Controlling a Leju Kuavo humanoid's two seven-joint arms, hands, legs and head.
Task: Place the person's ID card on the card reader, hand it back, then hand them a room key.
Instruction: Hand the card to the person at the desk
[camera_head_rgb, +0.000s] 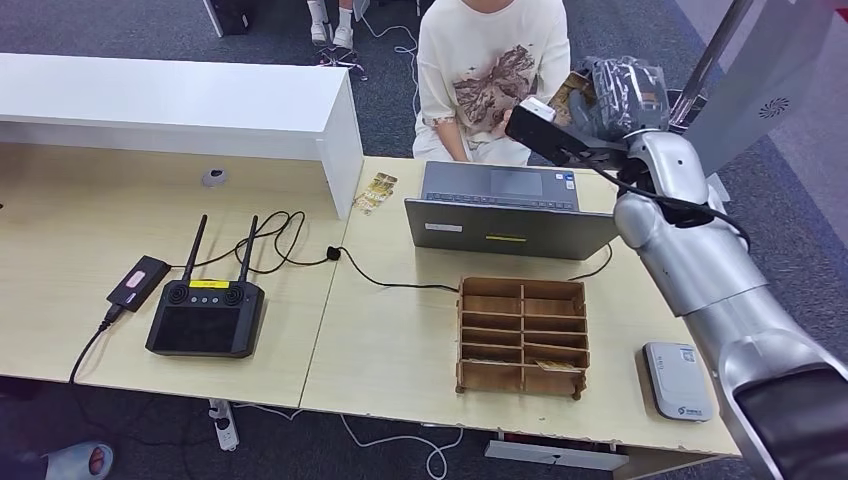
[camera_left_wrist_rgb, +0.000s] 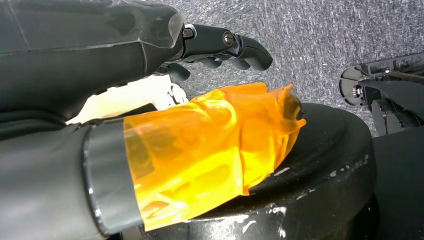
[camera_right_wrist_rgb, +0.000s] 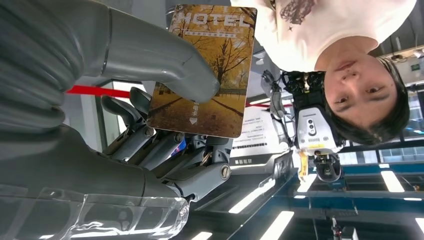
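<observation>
The right hand (camera_right_wrist_rgb: 165, 130), raised toward a seated person (camera_head_rgb: 492, 75) across the surface (camera_head_rgb: 400, 340), pinches a hotel key card (camera_right_wrist_rgb: 207, 70) between thumb and fingers. The card reader (camera_head_rgb: 677, 380) lies on the surface's near right corner, beside a wooden organiser (camera_head_rgb: 522, 336). A second card (camera_head_rgb: 375, 192) lies by the laptop (camera_head_rgb: 510, 210). The left hand (camera_left_wrist_rgb: 220, 45) hangs with fingers loosely curled, holding nothing.

The robot's right arm (camera_head_rgb: 700, 270) stretches forward and up, its right hand (camera_right_wrist_rgb: 165, 125) pinching a room key (camera_right_wrist_rgb: 207, 70) between thumb and fingers. The left hand (camera_left_wrist_rgb: 150, 100) hangs low, fingers loosely curled, holding nothing visible.
</observation>
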